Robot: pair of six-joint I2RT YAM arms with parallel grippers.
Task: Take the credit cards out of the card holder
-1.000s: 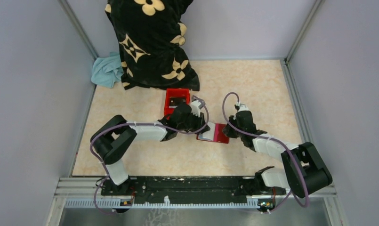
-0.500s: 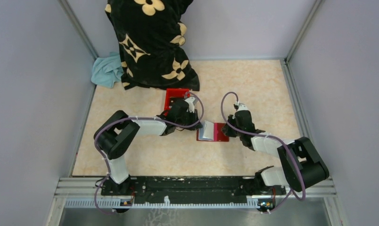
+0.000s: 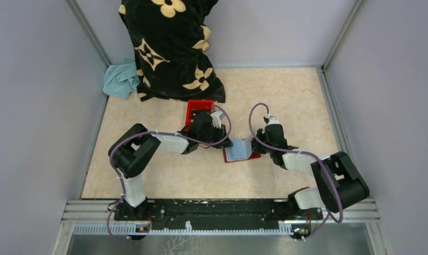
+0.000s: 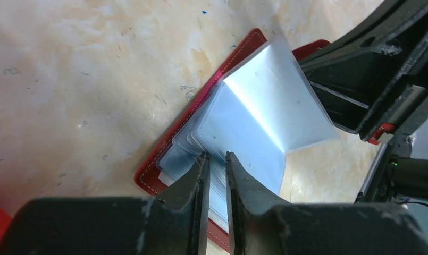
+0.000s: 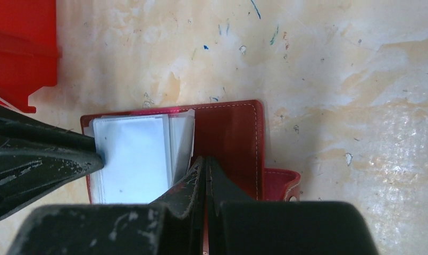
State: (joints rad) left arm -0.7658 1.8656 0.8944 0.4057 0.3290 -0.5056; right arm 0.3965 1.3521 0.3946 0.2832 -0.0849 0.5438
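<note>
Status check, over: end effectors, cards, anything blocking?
Left end effector slightly open at the edge of the card holder's sleeves. Right end effector shut, pressing the card holder down. Card holder open, cards not yet out. Red box nearby, not blocking.

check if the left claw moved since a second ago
Yes, slightly: the left claw has drawn back leftward, toward the red plastic box, with its tips now at the card holder's left edge.
</note>
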